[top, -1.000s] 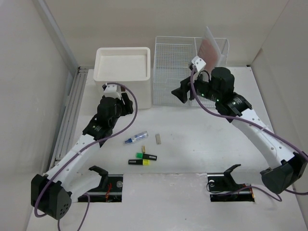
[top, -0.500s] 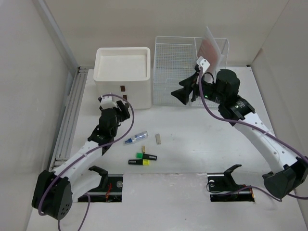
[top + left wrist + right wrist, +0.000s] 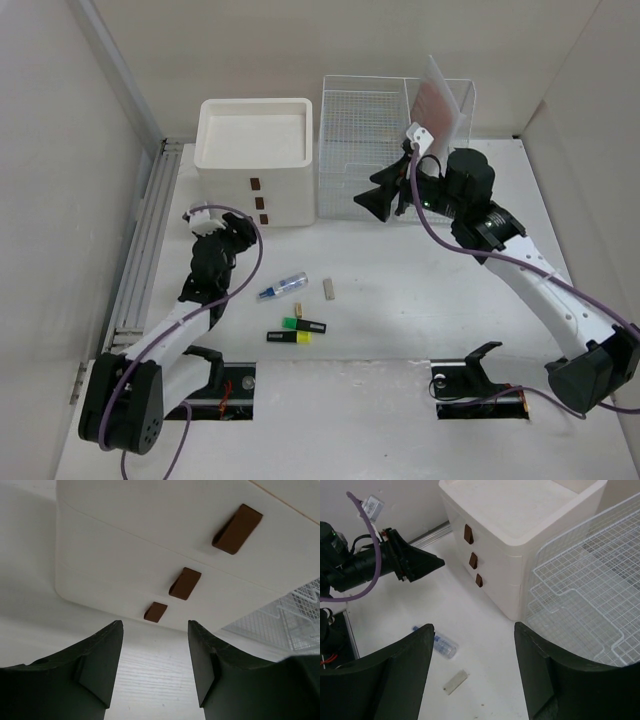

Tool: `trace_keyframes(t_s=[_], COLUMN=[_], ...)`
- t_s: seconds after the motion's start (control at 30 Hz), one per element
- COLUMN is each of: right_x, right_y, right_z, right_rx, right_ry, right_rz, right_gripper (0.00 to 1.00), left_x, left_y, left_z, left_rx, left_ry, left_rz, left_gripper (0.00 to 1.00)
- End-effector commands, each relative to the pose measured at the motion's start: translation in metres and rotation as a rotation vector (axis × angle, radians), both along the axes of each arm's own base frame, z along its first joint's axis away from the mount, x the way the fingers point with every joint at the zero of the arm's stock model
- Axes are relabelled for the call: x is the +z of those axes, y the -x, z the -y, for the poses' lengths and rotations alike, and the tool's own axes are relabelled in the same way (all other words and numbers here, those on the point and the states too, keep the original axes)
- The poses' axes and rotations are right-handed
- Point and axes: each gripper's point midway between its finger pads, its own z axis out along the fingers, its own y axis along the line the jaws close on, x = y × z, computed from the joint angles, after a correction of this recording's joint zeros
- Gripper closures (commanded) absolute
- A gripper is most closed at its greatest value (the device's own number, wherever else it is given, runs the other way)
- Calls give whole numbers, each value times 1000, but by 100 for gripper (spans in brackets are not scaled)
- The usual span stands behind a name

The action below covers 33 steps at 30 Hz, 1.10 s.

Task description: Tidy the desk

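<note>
I have my left gripper (image 3: 238,228) near the front of the white three-drawer box (image 3: 255,160) and my right gripper (image 3: 372,192) before the wire basket (image 3: 365,140). On the desk (image 3: 430,290) lie a blue-ended clear tube (image 3: 282,287), a small beige strip (image 3: 329,289), a green highlighter (image 3: 300,324) and a yellow highlighter (image 3: 290,337).

desk (image 3: 400,280): matte white recorded | drawer box (image 3: 255,150), 11 o'clock: white, handles (image 3: 185,583) brown | wire basket (image 3: 360,140), 12 o'clock: white grid | highlighter (image 3: 308,325), 7 o'clock: black, green-tipped | second highlighter (image 3: 285,337): black, yellow-tipped | cable (image 3: 371,530): purple
</note>
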Motion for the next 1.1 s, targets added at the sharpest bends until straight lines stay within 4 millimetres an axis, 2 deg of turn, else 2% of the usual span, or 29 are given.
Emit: trace_keyframes(t_s=[0.0, 0.13, 0.4, 0.5, 0.6, 0.7, 0.73, 0.77, 0.8, 0.87, 1.07], right_x=[25, 22, 21, 21, 17, 17, 17, 17, 17, 17, 13], right_y=[3, 3, 0, 0, 0, 0, 0, 0, 0, -1, -3], right_z=[1, 0, -1, -1, -1, -1, -1, -1, -1, 0, -1], right_rx=[12, 12, 12, 12, 12, 12, 12, 12, 12, 3, 3], right_ry=[-54, -54, -54, -54, -50, -50, -50, -50, -50, -49, -45], right_rz=[76, 76, 76, 76, 68, 68, 68, 68, 68, 68, 60], right_gripper=[30, 30, 30, 30, 30, 30, 30, 30, 30, 30, 30], left_x=[29, 15, 10, 19, 13, 18, 12, 19, 13, 19, 15], left_y=[-16, -27, -33, -39, -43, -56, -58, -62, -63, -68, -73], left_z=[6, 15, 27, 28, 28, 30, 31, 29, 29, 28, 28], left_rx=[-73, -128, -198, -199, -200, -202, -203, -192, -193, -183, -184], left_ry=[50, 20, -5, -13, -24, -45, -47, -55, -57, -67, -77], left_rz=[112, 65, 62, 87, 67, 74, 54, 70, 55, 62, 49], left_gripper=[49, 49, 50, 50, 50, 50, 50, 50, 50, 50, 50])
